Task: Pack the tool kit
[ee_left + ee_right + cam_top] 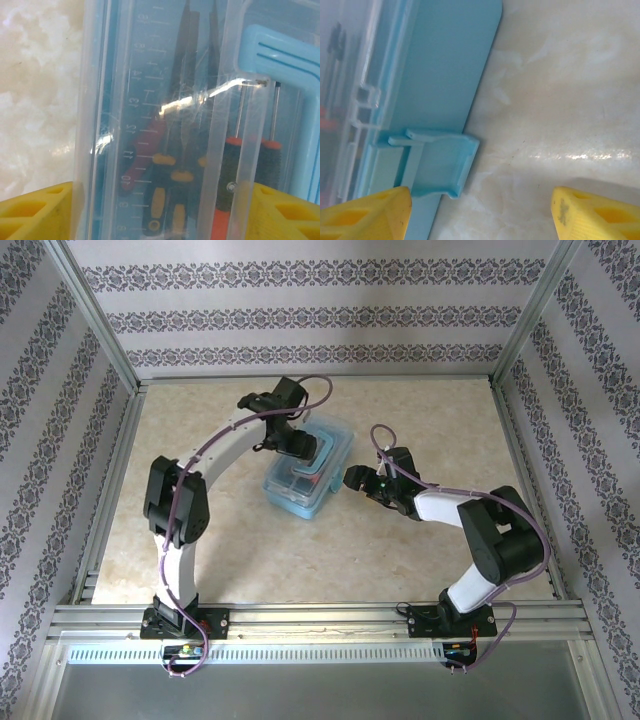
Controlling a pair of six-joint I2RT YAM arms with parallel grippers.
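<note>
**Two arms at the case, both sets of jaws spread**

One pale blue case [298, 496] lay near the middle of the tabletop [220, 540], set at a slant.

The left arm [230, 435] arched over it from the left, and the left jaws sat at the case's far half. In the left wrist view its yellow fingers [30, 212] stood wide apart and gripped the case. The clear lid [115, 75] filled the gap between them. Through the lid showed a printed ruler scale and several screwdrivers [160, 190] with black, yellow, red and orange handles. A light blue handle [280, 55] lay to their right.

The right arm [440, 505] reached in from the right, and the right jaws sat just beside the case's right edge. Its fingers [365, 215] were also spread but gripped nothing. The case's blue latch [442, 162] lay between them, close to the finger on the left of that view, with bare tabletop beyond.
</note>
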